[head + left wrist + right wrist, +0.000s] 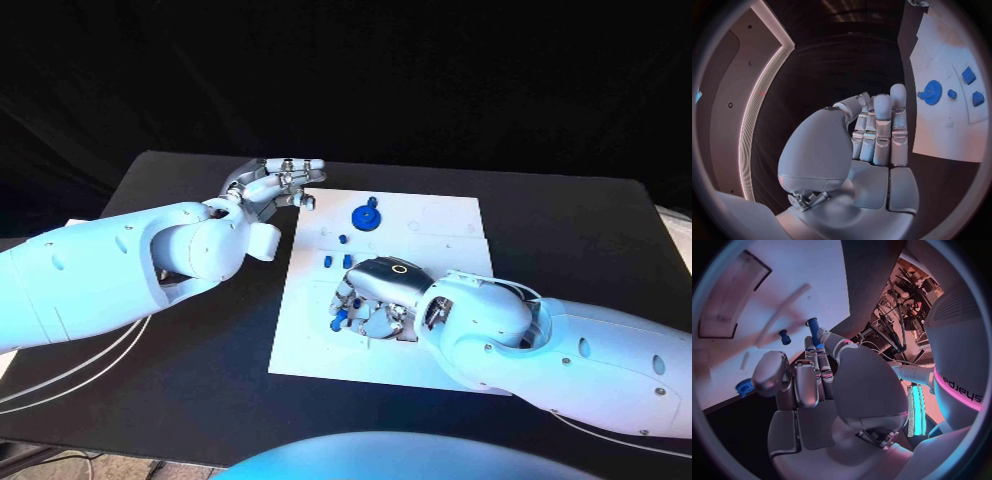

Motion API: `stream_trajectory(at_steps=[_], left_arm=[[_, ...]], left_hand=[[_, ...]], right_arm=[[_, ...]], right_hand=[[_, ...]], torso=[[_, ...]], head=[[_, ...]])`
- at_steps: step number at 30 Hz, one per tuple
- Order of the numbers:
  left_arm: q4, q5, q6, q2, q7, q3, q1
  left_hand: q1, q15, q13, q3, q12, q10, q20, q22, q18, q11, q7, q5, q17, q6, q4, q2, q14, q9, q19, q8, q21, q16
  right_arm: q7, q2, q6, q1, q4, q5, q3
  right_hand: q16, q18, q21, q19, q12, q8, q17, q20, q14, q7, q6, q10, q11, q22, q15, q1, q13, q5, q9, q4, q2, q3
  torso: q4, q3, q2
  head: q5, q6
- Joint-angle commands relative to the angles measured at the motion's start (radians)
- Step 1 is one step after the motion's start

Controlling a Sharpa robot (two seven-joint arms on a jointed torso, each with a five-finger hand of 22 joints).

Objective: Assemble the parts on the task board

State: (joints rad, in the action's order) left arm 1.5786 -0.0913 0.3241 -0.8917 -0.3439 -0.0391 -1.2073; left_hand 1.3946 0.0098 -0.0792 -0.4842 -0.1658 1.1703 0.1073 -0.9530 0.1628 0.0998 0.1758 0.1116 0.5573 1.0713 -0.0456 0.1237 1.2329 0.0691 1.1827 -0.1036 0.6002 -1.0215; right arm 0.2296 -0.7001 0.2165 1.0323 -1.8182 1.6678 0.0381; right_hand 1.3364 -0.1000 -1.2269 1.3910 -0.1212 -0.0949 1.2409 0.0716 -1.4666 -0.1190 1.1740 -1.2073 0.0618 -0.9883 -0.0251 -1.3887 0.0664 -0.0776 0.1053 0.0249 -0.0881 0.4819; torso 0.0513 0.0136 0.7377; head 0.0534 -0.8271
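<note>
arms: two glossy white rounded shells, left (130, 265), right (577, 345) | hands: silver metal, segmented fingers, left hand (873, 135), right hand (382, 295) | cables: thin white, looping under left arm (72, 375) | marking: yellow ring on right hand back (400, 268)

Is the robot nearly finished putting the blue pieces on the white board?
Not yet, it seems. The blue gear looks set on the task board. The right hand pinches a blue peg over the board. Small blue pieces stand in place on it. The left hand waits beside the board, holding nothing.
</note>
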Motion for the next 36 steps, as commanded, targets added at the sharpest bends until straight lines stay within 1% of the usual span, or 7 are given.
stream_trajectory(at_steps=[1,11,17,21,24,29,36], left_arm=[[0.001,-0.003,-0.021,0.002,-0.004,0.001,0.000],[0.001,-0.003,-0.021,0.002,-0.003,0.001,0.000],[0.001,-0.003,-0.022,0.003,-0.003,0.001,0.000],[0.002,-0.003,-0.022,0.003,-0.002,0.001,0.000],[0.002,-0.003,-0.021,0.002,-0.002,0.001,0.000],[0.002,-0.003,-0.021,0.002,-0.001,0.001,0.000],[0.000,-0.003,-0.022,0.002,0.000,0.001,0.000]], left_hand=[[0.005,0.001,0.000,0.005,-0.002,-0.005,0.002,0.001,0.020,-0.002,-0.001,0.001,-0.001,-0.006,0.000,-0.002,-0.005,-0.001,-0.002,-0.005,-0.003,0.006],[0.005,0.001,0.000,0.005,-0.002,-0.005,0.002,0.001,0.020,-0.002,-0.001,0.001,-0.001,-0.006,0.000,-0.002,-0.005,-0.001,-0.002,-0.005,-0.003,0.006],[0.005,0.001,0.000,0.005,-0.002,-0.005,0.002,0.001,0.020,-0.002,-0.001,0.001,-0.001,-0.006,0.000,-0.002,-0.005,-0.001,-0.002,-0.005,-0.003,0.006],[0.005,0.001,0.000,0.005,-0.002,-0.005,0.002,0.001,0.020,-0.002,-0.001,0.001,-0.001,-0.006,0.000,-0.002,-0.005,-0.001,-0.002,-0.005,-0.003,0.006],[0.005,0.001,0.000,0.005,-0.002,-0.005,0.002,0.001,0.020,-0.002,-0.001,0.001,-0.001,-0.006,0.000,-0.002,-0.005,-0.001,-0.002,-0.005,-0.003,0.006],[0.005,0.001,0.000,0.007,-0.004,-0.007,0.002,0.002,0.020,-0.001,0.000,0.001,-0.006,-0.007,-0.001,-0.004,-0.007,-0.001,-0.002,-0.006,-0.005,0.007],[0.004,0.002,0.000,0.008,-0.004,-0.008,0.003,0.002,0.020,-0.001,0.000,0.000,-0.007,-0.008,-0.001,-0.004,-0.008,-0.001,-0.002,-0.006,-0.005,0.008]], right_arm=[[-0.009,0.003,-0.036,-0.002,0.005,0.009,0.001],[0.007,0.013,-0.068,-0.003,0.011,0.035,0.001],[0.024,0.025,-0.100,-0.003,0.013,0.054,0.003],[0.026,0.026,-0.101,-0.003,0.016,0.049,0.005],[0.023,0.025,-0.095,-0.003,0.018,0.043,0.005],[0.017,0.022,-0.067,-0.003,0.018,0.037,0.006],[-0.008,-0.009,0.043,-0.004,-0.009,0.022,0.006]], right_hand=[[0.003,-0.008,0.001,-0.001,-0.002,-0.007,-0.001,-0.002,-0.047,-0.005,0.002,-0.013,-0.003,0.001,-0.002,-0.005,0.001,-0.007,0.001,0.002,0.004,0.005],[0.002,-0.008,0.002,-0.001,-0.001,-0.006,-0.002,-0.002,-0.046,-0.006,0.001,-0.012,-0.003,0.002,-0.001,-0.004,0.001,-0.008,0.001,0.002,0.004,0.006],[-0.001,-0.009,0.006,-0.005,0.018,0.006,-0.006,0.004,-0.045,-0.012,-0.015,0.004,0.005,0.008,0.005,0.015,-0.001,-0.007,-0.001,0.000,-0.008,0.002],[-0.002,-0.010,0.016,-0.013,0.043,0.035,-0.009,0.015,-0.044,-0.035,-0.078,0.042,0.023,0.022,0.021,0.052,-0.003,-0.028,-0.016,-0.014,-0.040,-0.015],[-0.016,-0.017,0.040,-0.026,0.057,0.035,-0.028,0.026,-0.038,-0.045,-0.142,0.096,0.038,0.058,0.032,0.080,-0.004,-0.047,-0.032,-0.025,-0.071,-0.046],[-0.027,-0.024,0.063,-0.036,0.052,0.033,-0.043,0.038,-0.034,-0.053,-0.202,0.187,0.051,0.090,0.043,0.079,-0.002,-0.055,-0.039,-0.031,-0.075,-0.111],[-0.032,-0.025,0.071,-0.035,0.039,0.032,-0.053,0.043,-0.032,-0.059,-0.224,0.231,0.056,0.101,0.047,0.062,0.000,-0.060,-0.038,-0.035,-0.065,-0.173]], torso=[[-0.0002,0.0000,0.000],[-0.0006,0.0003,0.000],[-0.0001,0.0007,-0.001],[-0.0001,0.0007,-0.001],[-0.0007,0.0007,-0.001],[-0.0007,0.0002,-0.001],[-0.0006,-0.0014,-0.001]], head=[[0.001,-0.002],[0.001,-0.004],[-0.002,-0.003],[-0.003,-0.003],[-0.004,-0.002],[-0.004,-0.001],[-0.011,0.004]])
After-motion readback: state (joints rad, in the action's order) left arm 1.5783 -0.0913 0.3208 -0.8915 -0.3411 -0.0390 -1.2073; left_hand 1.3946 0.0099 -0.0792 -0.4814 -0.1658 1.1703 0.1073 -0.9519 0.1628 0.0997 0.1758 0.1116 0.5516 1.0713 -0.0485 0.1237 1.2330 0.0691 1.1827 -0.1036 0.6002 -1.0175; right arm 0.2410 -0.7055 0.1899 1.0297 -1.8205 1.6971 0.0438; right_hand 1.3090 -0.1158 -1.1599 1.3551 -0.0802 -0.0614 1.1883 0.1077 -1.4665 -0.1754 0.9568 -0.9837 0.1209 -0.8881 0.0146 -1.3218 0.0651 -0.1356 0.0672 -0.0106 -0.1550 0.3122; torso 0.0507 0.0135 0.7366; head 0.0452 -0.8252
